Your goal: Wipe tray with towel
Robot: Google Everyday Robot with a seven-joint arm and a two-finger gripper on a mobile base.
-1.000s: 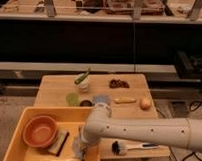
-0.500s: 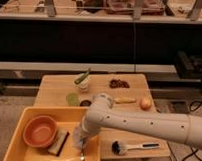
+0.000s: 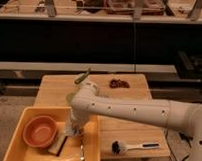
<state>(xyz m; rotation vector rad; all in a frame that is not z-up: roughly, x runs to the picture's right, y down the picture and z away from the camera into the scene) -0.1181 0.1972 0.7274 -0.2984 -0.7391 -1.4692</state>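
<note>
A yellow tray (image 3: 22,147) lies at the front left, partly on the wooden table. In it are an orange bowl (image 3: 40,131), a small tan and dark pad (image 3: 57,144) that may be the towel, and a thin utensil (image 3: 82,154). My white arm reaches in from the right across the table. My gripper (image 3: 72,130) points down into the tray, just right of the bowl and right above the pad. It does not touch the pad.
A wooden table (image 3: 143,121) carries a dish brush (image 3: 128,146) at the front right, a green item (image 3: 82,76) at the back and a dark red heap (image 3: 119,84) beside it. A dark counter runs behind. The arm hides the table's middle.
My arm has swung left and its elbow has come up over the middle of the table, hiding the small items there. My gripper has moved up and to the back left over the tray.
</note>
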